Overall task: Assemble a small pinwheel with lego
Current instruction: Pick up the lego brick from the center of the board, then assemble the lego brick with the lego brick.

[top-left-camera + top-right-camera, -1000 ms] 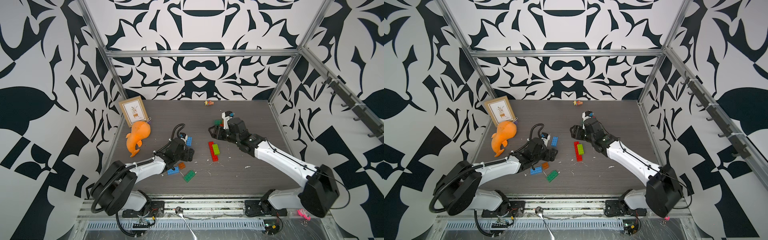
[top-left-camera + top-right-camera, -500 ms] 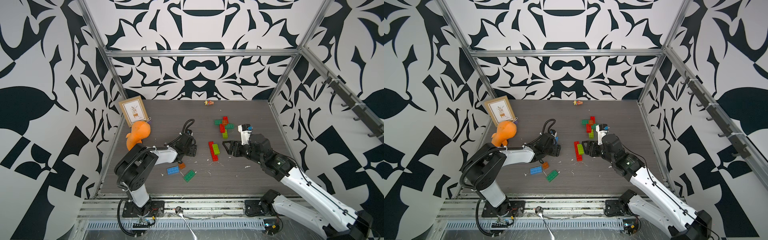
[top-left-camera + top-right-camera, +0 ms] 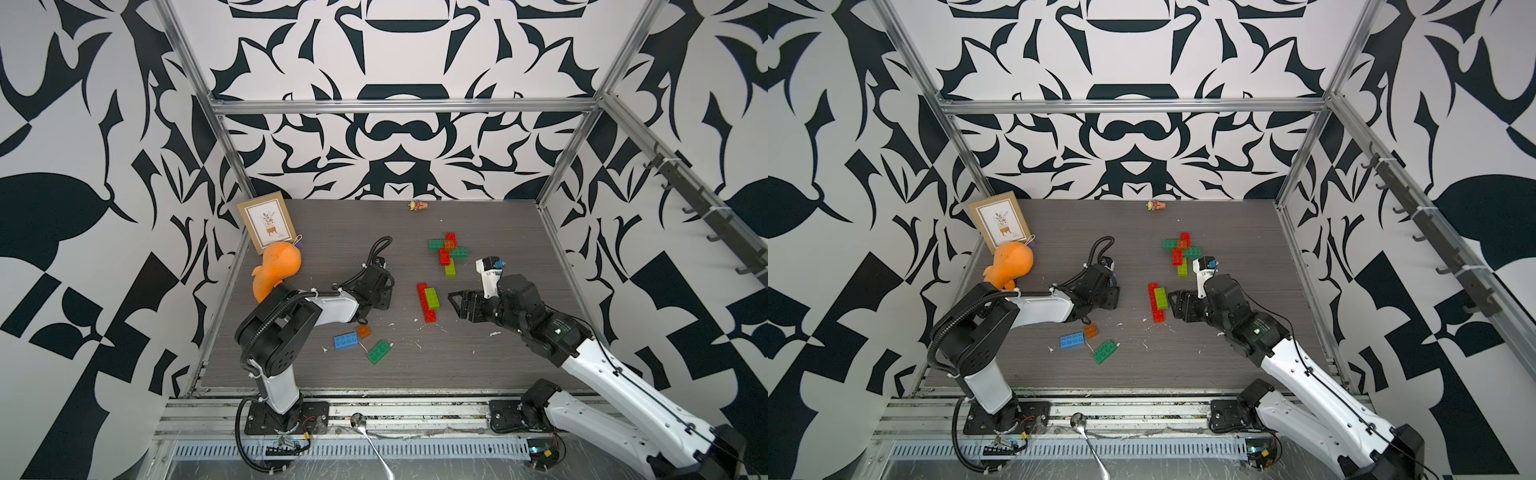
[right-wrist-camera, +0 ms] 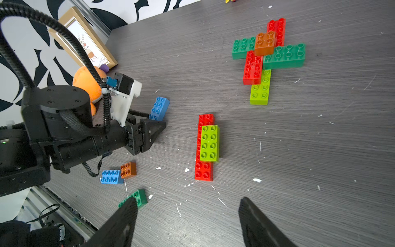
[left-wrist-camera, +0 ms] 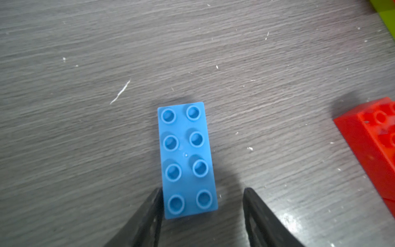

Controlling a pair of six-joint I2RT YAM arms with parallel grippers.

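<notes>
Loosely bracketed: left gripper around a blue brick

Nearer you than the red-and-lime stack: a dark green brick, a second blue brick, an orange square. Left of the stack, your left jaws stand partly spread, one finger touching the blue brick, the other clear. Right of it, your right gripper gapes wide, empty. Beyond sits the cross-shaped pinwheel.

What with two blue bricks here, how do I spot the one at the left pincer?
From the orange plush toy, follow the left arm to its pincer. The blue brick lies studs-up between its open jaws, alone; the other blue brick sits nearer the front, beside a small orange brick.
</notes>
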